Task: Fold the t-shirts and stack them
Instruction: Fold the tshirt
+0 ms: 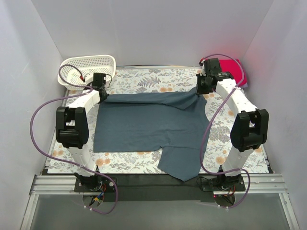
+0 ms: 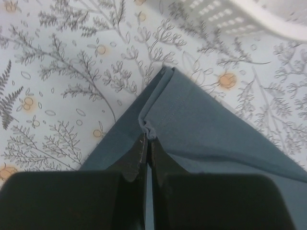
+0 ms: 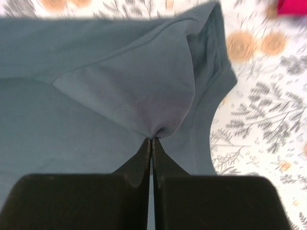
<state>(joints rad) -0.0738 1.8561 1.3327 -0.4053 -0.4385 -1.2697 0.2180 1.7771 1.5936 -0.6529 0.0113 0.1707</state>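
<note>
Left gripper (image 2: 147,140): we see it clamped on a corner of the blue-grey t-shirt (image 1: 148,125).
Right gripper (image 3: 151,139): pinching a bunched fold of that shirt.
Shirt position: we see it spread between both grippers.
Red t-shirt (image 1: 241,72): just behind right gripper.
Basket (image 1: 88,66): beside left gripper.

Bright even light, soft shadows; right wrist view blurred.

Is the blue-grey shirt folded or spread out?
Mostly spread: the blue-grey shirt lies flat, but for its whole far edge, lifted and folding over.
</note>
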